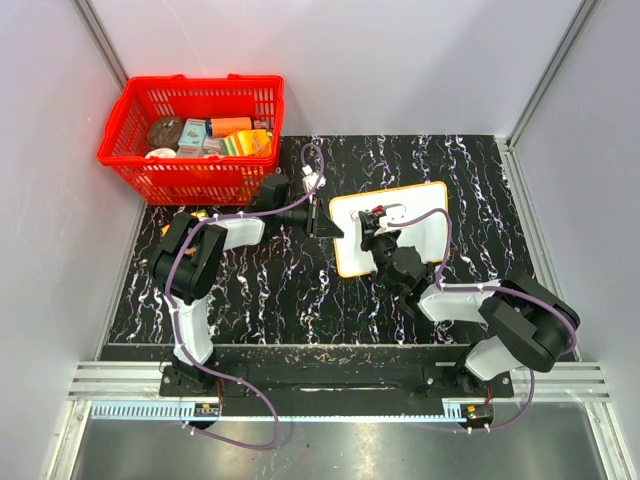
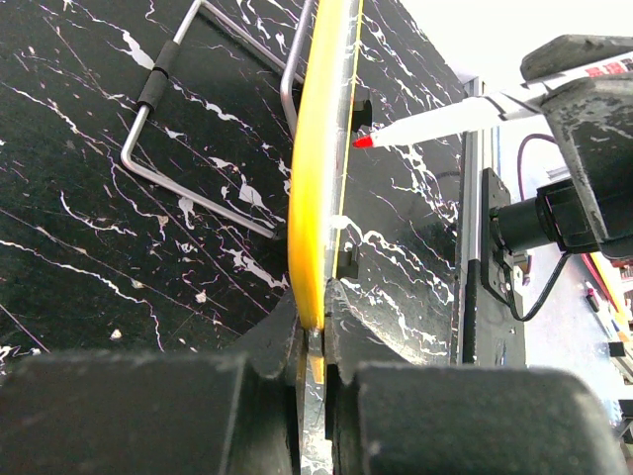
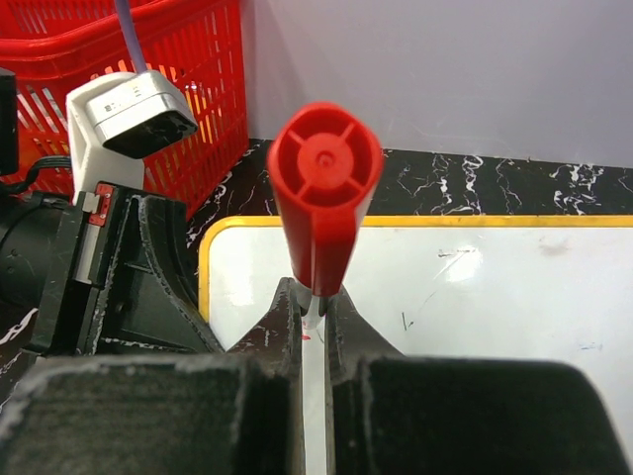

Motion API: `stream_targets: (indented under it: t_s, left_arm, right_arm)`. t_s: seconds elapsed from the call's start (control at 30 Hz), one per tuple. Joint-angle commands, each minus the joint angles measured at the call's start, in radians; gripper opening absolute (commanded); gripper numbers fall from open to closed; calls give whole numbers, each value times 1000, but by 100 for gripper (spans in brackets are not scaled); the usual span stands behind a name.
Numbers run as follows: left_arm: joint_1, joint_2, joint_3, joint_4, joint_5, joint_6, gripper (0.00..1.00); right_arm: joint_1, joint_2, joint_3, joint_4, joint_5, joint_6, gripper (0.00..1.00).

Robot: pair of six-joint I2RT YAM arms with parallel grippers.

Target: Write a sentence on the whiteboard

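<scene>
1. You've got a flat white whiteboard with yellow-orange plastic rim (image 3: 495, 297): glossy, smooth face.
2. Your black white-veined marble-look tabletop (image 1: 260, 290): smooth, slight sheen.
3. Red plastic lattice basket (image 1: 190, 185): shiny.
4. Red-capped plastic marker (image 3: 324, 188): smooth, semi-gloss.
5. Bent metal wire stand (image 2: 198, 196): polished.

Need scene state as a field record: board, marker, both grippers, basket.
whiteboard: white, yellow rim, ahead of the right arm
left gripper: shut on whiteboard's left edge
right gripper: shut on marker
marker: red, tip pointing down at the whiteboard near its left edge; contact unclear
writing: no words visible, only faint specks
basket: red, far left corner, holds assorted items
</scene>
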State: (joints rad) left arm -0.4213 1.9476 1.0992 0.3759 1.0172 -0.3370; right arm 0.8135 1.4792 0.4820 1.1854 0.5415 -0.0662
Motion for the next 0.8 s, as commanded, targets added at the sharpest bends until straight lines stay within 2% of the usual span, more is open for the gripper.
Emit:
stream_targets:
  t_s: [0.0,0.77]
  left_arm:
    - [-5,45,-13,-61,-57,104,0]
    - [-5,47,-12,-66,-58,107,0]
  right_arm:
    - [-20,13,38,77,38,28,0]
    - [-43,38,37,43,9,97,0]
